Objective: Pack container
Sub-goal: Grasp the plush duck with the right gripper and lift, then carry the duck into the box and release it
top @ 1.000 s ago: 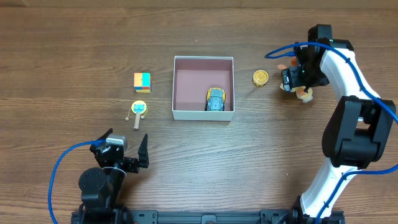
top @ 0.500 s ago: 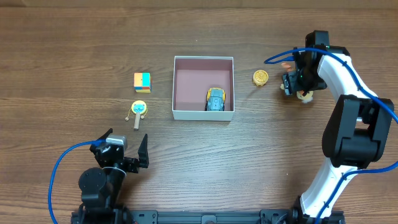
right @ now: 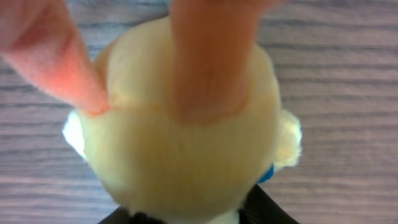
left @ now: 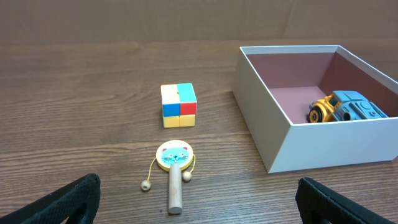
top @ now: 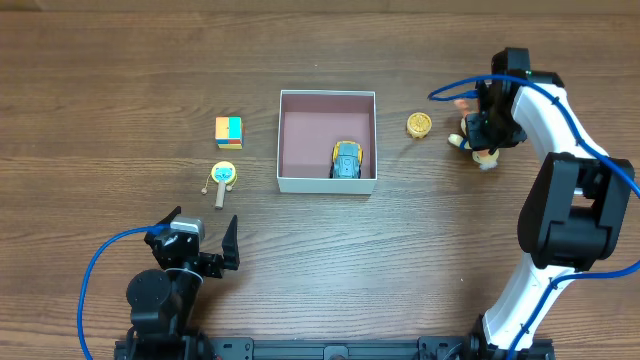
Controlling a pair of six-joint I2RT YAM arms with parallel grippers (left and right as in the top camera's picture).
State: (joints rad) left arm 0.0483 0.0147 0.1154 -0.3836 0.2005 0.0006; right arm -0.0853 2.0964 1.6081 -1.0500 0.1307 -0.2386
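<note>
The container (top: 327,94), a white-walled square box with a mauve-pink inside, sits mid-table and holds a yellow and blue toy car (top: 346,160). The left wrist view shows the container (left: 329,146) at the right with the car (left: 341,109) inside. At the far right my right gripper (top: 487,135) is shut on a cream and orange plush toy (top: 486,154) resting on the table. That plush toy (right: 186,155) fills the right wrist view, with a dark finger (right: 273,210) against its lower side. My left gripper (top: 200,250) stands open near the front left, holding nothing.
A multicoloured cube (top: 228,132) and a wooden cat-face rattle drum (top: 223,178) lie left of the container. A small yellow round toy (top: 419,124) sits between the container and the right gripper. Blue cables trail from both arms.
The right gripper's jaws have closed on the plush toy, which shifted slightly. The left arm has not moved.
</note>
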